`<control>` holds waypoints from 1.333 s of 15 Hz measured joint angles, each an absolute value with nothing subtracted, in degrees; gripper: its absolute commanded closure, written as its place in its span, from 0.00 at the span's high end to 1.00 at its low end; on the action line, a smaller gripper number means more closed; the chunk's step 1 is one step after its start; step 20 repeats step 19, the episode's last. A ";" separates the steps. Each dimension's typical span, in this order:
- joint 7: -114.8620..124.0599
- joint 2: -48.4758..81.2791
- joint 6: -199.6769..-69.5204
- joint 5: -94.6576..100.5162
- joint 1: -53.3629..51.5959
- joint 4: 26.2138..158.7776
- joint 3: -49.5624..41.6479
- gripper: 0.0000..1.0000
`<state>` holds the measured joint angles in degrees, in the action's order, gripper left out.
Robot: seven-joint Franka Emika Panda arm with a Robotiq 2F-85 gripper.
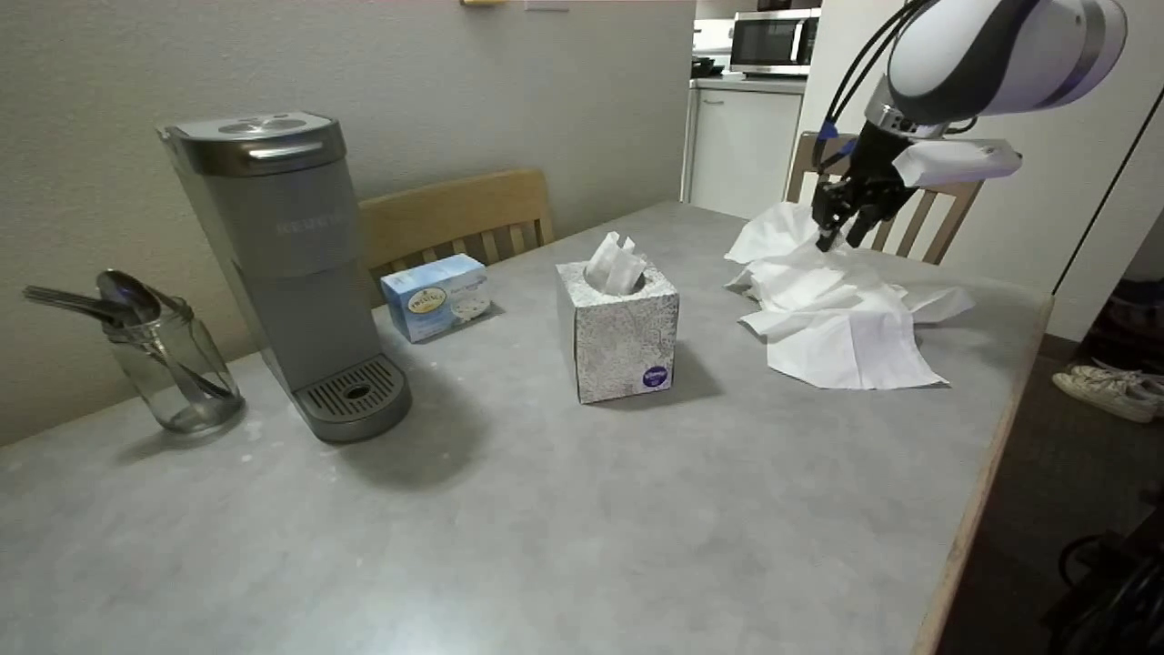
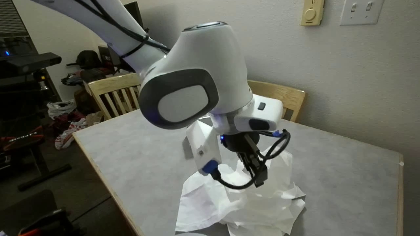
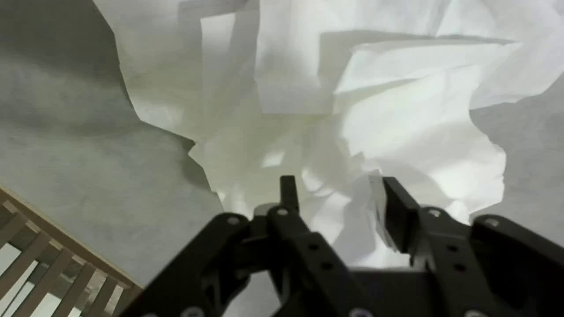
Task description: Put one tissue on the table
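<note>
White creased tissue (image 1: 855, 314) lies in a spread, crumpled heap on the pale grey table (image 1: 727, 528). The heap also shows in an exterior view (image 2: 252, 209) and in the wrist view (image 3: 299, 88). I cannot tell how many sheets it holds. My gripper (image 1: 838, 244) is just above the far part of the heap, pointing down. In the wrist view my gripper (image 3: 338, 180) has its fingers apart with a wide gap. A raised edge of tissue stands between them, by the inner face of the right-hand finger. It does not look pinched.
The cube tissue box (image 1: 627, 350), with a tissue sticking out, stands beside the heap. A light-blue pack (image 1: 436, 296), a coffee maker (image 1: 309, 273) and a glass jar with cutlery (image 1: 182, 373) stand further along the table. Wooden chairs (image 2: 279, 93) line the edges.
</note>
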<state>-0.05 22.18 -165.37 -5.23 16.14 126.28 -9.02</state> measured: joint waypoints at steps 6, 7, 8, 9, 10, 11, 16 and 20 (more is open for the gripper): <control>7.24 13.00 -160.59 5.44 8.21 126.77 -15.61 1.00; 8.90 10.86 -159.03 8.03 7.26 126.81 -16.26 1.00; 10.62 8.82 -157.42 10.51 6.59 126.84 -16.45 1.00; 12.21 6.85 -155.81 12.54 6.05 126.84 -16.37 1.00; 13.83 5.05 -153.99 14.40 5.57 126.83 -16.07 1.00; 15.12 3.55 -152.21 15.55 5.25 126.84 -15.38 1.00; 16.13 1.78 -150.13 15.99 4.75 127.02 -14.21 1.00; 16.13 1.81 -150.13 15.99 4.76 127.14 -14.22 1.00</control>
